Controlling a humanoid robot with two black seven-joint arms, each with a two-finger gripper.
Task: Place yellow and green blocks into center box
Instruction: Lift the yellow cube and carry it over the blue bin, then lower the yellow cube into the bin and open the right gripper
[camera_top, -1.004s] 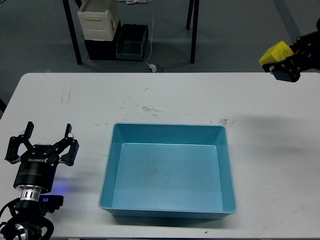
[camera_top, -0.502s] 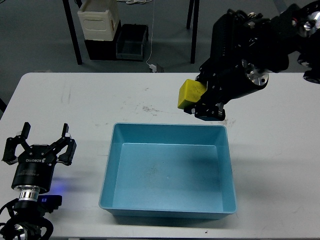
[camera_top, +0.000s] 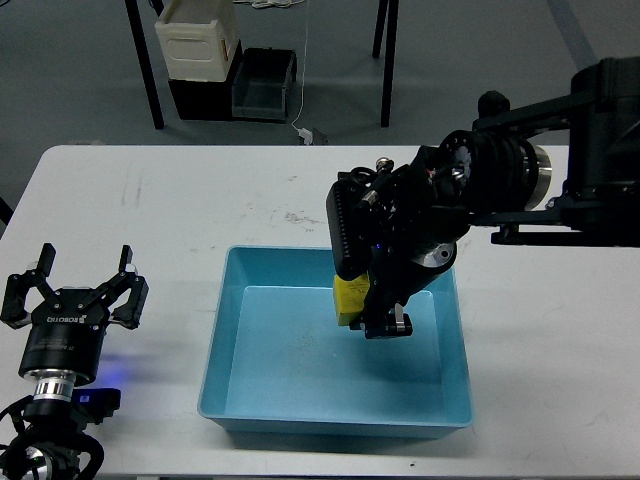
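Observation:
My right gripper (camera_top: 368, 318) is shut on a yellow block (camera_top: 350, 297) and holds it low inside the blue center box (camera_top: 225, 310), near the box's middle. The right arm reaches in from the right edge and hides the box's back right corner. My left gripper (camera_top: 74, 280) is open and empty over the table at the front left, left of the box. No green block is in view.
The white table (camera_top: 200, 200) carries the box at its front middle. Beyond the table's far edge, on the floor, stand a cream container (camera_top: 197, 42), a dark bin (camera_top: 263, 85) and black table legs.
My right arm has swung from the far right edge over the table and down into the box with the yellow block. The left gripper has drifted slightly left.

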